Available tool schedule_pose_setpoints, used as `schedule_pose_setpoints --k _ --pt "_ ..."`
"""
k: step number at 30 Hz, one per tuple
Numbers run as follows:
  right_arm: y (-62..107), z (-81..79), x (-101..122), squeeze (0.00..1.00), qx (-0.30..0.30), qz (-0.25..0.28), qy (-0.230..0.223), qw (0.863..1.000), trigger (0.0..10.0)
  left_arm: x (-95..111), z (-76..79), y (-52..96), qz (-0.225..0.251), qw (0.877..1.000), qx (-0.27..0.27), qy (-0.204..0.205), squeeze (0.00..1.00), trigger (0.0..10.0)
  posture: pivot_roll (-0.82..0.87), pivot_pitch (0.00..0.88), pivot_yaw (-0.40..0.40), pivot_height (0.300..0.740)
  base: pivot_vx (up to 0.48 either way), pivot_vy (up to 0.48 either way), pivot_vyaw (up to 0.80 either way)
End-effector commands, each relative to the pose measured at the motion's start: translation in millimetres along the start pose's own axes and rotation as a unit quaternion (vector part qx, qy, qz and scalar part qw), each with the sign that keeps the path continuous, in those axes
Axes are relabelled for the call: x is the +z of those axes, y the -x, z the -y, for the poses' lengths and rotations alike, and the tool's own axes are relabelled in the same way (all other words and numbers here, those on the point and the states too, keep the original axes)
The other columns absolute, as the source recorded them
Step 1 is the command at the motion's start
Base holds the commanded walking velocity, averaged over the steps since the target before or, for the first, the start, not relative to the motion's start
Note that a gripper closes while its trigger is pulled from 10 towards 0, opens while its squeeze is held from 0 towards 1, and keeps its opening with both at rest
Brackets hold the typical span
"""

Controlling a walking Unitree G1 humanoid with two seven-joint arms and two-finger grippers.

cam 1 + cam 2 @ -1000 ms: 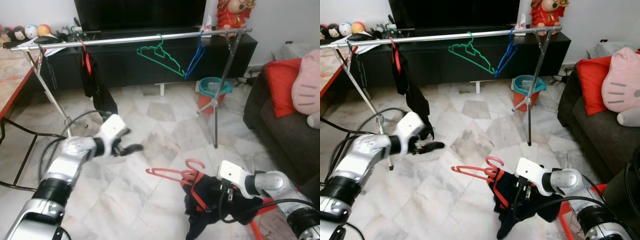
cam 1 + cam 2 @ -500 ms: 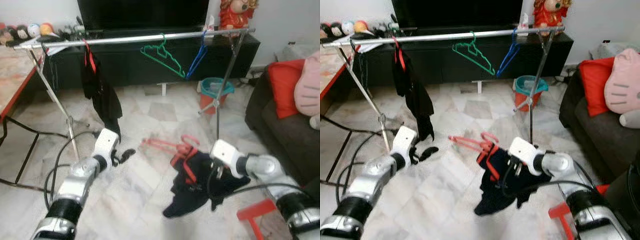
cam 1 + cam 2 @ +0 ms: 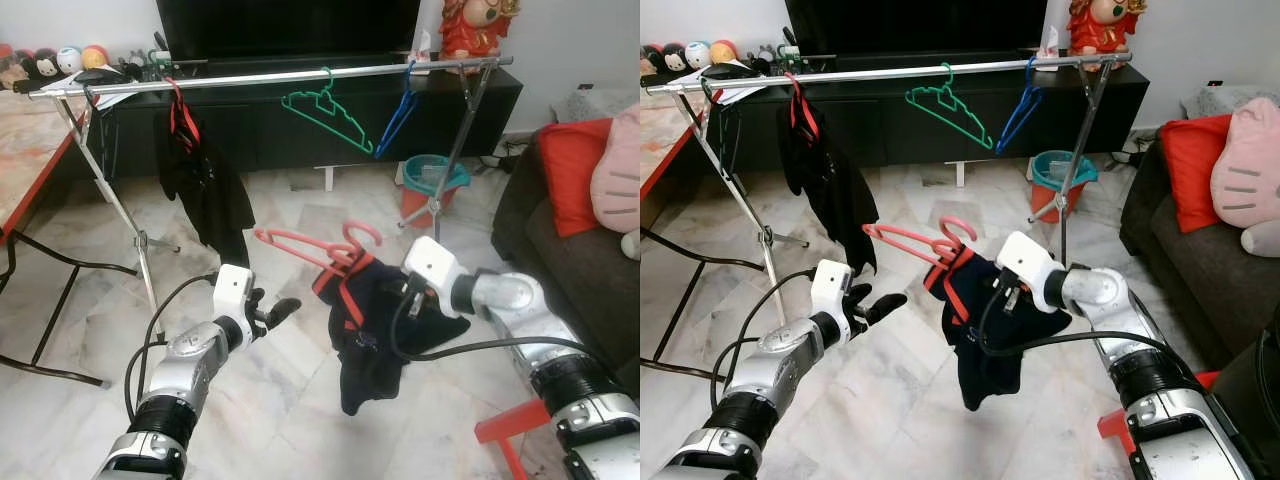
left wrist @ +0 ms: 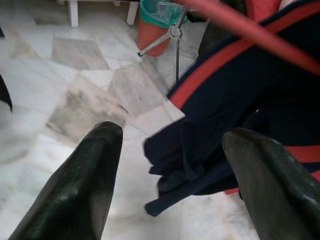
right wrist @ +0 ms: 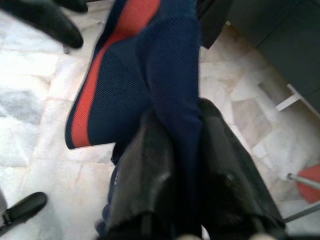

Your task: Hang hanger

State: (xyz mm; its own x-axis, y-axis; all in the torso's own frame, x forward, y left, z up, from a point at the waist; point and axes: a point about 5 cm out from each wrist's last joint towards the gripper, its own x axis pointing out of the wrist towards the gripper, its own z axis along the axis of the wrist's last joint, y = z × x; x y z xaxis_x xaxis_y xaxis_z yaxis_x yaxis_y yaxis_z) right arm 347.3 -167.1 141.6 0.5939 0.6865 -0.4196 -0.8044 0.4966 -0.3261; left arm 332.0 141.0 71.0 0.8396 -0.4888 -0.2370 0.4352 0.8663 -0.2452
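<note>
- Right tool (image 5: 175,150) raised mid-scene, fingers pinched together on the dark navy garment (image 3: 375,330) with red trim
- Garment hangs on the pink hanger (image 3: 310,246); hanger held in the air, hook up, at about 6 o'clock below the clothes rail (image 3: 270,78), well apart from it
- Left tool (image 3: 270,312) low, at 9 o'clock of the garment, fingers spread apart, holding nothing
- On the rail: black garment on a red hanger (image 3: 182,118) toward the left end, green hanger (image 3: 325,108), blue hanger (image 3: 398,108)
- Teal-rimmed bucket (image 3: 430,180) on the marble floor (image 3: 290,400) by the rail's right leg
</note>
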Motion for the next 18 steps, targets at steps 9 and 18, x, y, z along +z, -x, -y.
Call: schedule_pose_setpoints --k 9,18 --pt "7.5 3.1 34 0.0 0.015 0.054 0.003 0.998 0.0 -6 -4.6 -2.2 0.03 0.997 0.028 0.061 0.23 10.0 -0.01 0.0 0.041 0.74 0.0 0.0 0.0" --pt "14.8 -12.4 46 0.0 0.084 0.089 0.008 0.992 0.0 -10 6.2 -4.2 0.057 0.996 -0.015 0.064 0.0 10.0 -0.02 0.0 0.035 0.74 0.0 0.0 0.0"
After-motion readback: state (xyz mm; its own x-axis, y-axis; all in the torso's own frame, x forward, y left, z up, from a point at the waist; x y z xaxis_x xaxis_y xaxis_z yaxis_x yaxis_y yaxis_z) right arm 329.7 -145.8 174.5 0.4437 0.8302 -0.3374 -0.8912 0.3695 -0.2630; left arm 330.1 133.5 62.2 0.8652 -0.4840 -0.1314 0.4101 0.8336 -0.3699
